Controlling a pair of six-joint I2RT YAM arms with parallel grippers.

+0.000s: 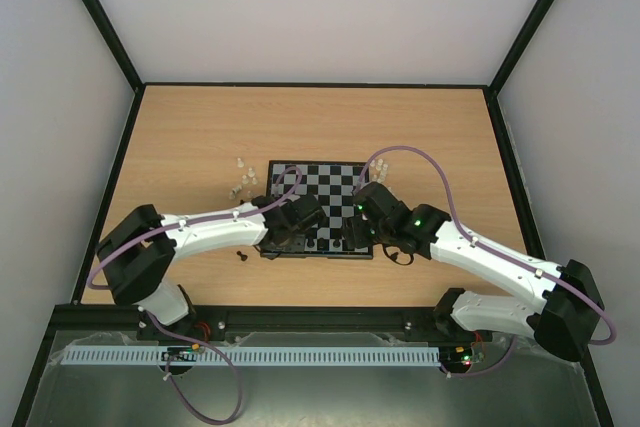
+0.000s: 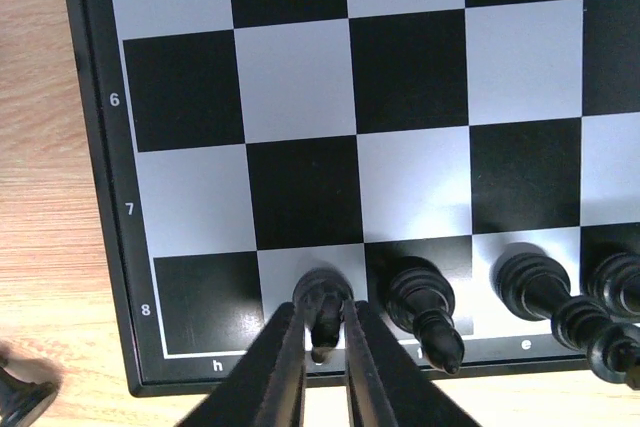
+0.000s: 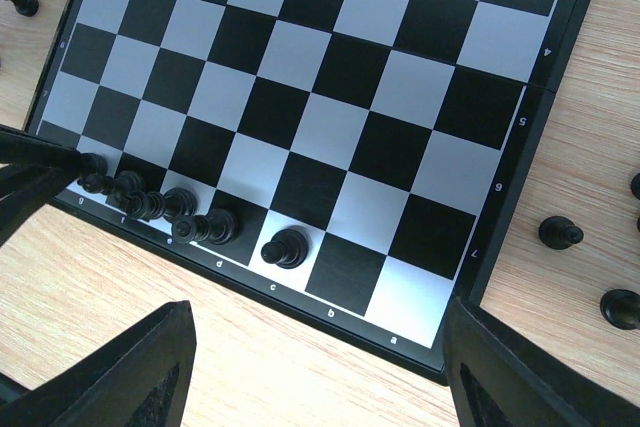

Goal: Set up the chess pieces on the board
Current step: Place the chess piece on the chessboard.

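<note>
Left claw [image 2: 322,319] is clamped on a black piece [image 2: 320,292] standing in the near row of the board [image 1: 335,182], apparently square g8. Right claw [image 3: 318,347] hangs over the board's 5 o'clock corner with fingers apart, empty. Whitish pieces [image 1: 243,182] lie on the worktop [image 1: 180,147] at the board's 10 o'clock.

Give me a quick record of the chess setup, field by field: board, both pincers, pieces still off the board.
board: flat on the table; row 8 has black pieces on c through g; a, b, h bare
left pincer: shut on a black piece at g8
right pincer: open, holding nothing, above the board's row-8 edge
loose black pieces: on the table beside the board
translucent pieces: on the table, off the board's far corners
</note>
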